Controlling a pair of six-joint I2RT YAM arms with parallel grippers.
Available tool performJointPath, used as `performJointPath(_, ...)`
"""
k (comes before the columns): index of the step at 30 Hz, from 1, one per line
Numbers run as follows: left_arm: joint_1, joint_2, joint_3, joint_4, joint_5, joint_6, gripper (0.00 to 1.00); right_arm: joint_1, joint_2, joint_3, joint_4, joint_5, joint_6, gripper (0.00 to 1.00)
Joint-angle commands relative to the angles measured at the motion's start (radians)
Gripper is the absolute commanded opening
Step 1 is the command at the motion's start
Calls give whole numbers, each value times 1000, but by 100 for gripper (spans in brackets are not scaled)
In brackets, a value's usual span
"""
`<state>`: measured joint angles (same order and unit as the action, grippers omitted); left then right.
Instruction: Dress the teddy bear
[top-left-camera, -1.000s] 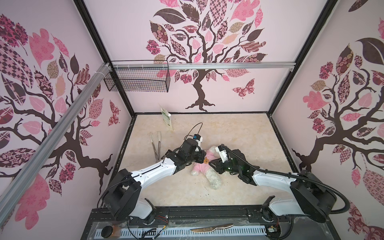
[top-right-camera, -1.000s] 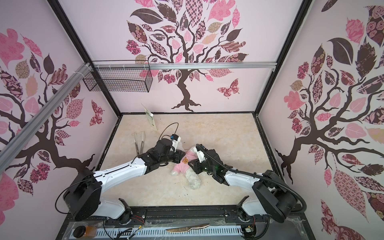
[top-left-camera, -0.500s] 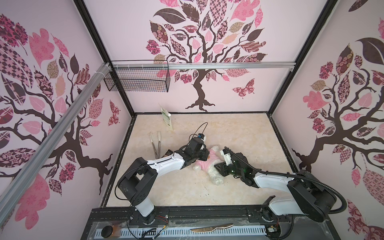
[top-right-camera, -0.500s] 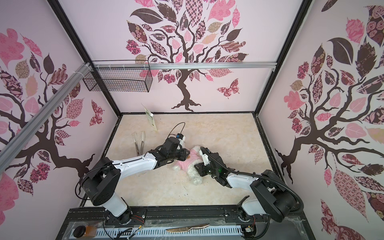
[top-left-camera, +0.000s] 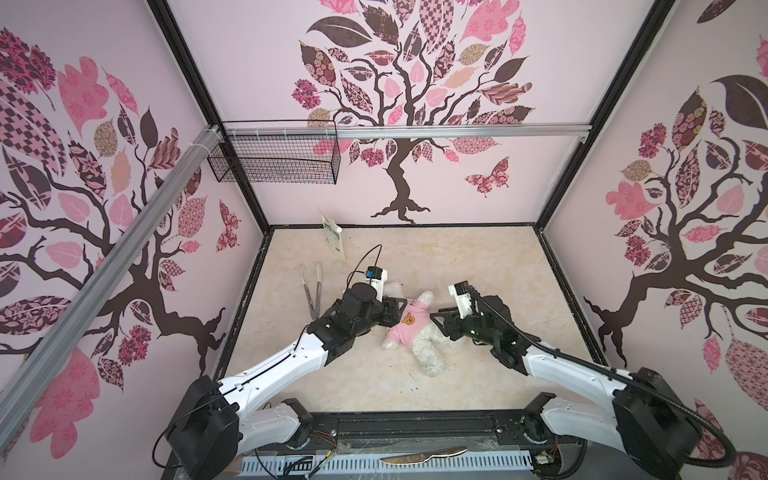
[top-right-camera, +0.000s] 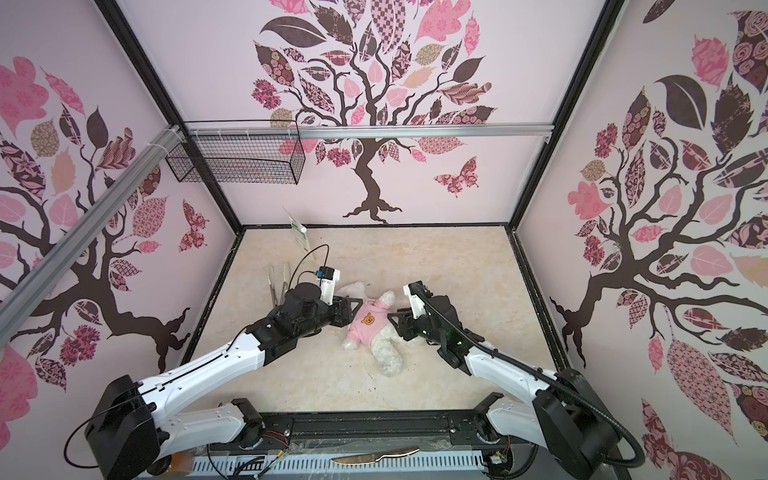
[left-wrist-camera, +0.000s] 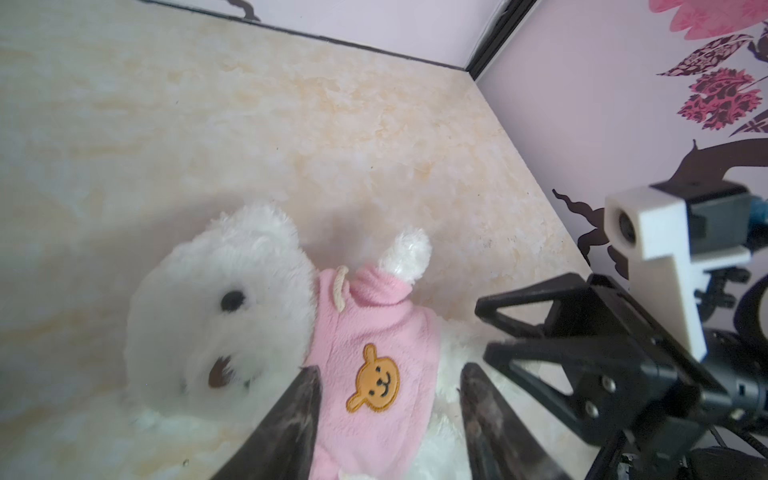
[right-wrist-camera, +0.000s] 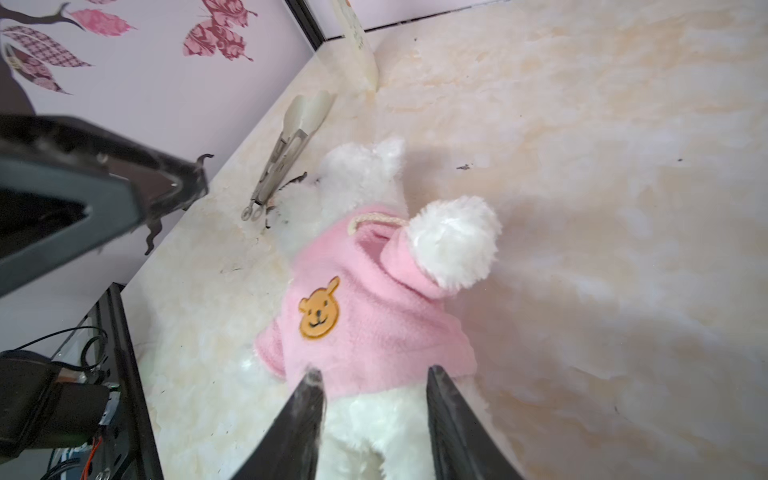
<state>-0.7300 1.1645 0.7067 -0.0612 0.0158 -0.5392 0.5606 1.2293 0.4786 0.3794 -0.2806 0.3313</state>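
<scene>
Now teddy bear (left-wrist-camera: 224, 299) in pink hoodie (left-wrist-camera: 374, 324)

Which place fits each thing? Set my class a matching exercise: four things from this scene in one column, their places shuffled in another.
Things
1 teddy bear
2 pink hoodie
3 metal tongs
4 wire basket

Places
A hung from the rail
B worn on the bear
C on its back in the middle of the table
D flat on the table, left of the bear

Pairs: 1-C, 2-B, 3-D, 4-A
</scene>
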Motion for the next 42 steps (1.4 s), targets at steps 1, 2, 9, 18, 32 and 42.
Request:
performJointPath(1, -2, -15, -94, -21, -19, -63, 55, -26, 116, 58, -2, 2, -20, 44)
performJointPath(2, -3, -13, -107, -18, -13, -71, 55, -26, 143, 72, -12, -7, -24, 44)
performJointPath(9, 12, -14, -183, 56, -41, -132, 53, -21, 198, 23, 2, -158, 71, 35)
performJointPath(18, 56, -20, -134, 38, -100, -119, 58, 89, 24, -67, -17, -112, 147, 42)
performJointPath(32, 35, 80, -55, 41, 16, -60, 59, 87, 18, -50, 35, 1, 144, 58)
performJointPath(42, 36, 277, 48, 104, -65, -41, 57, 65, 241, 3, 269, 18, 231, 48)
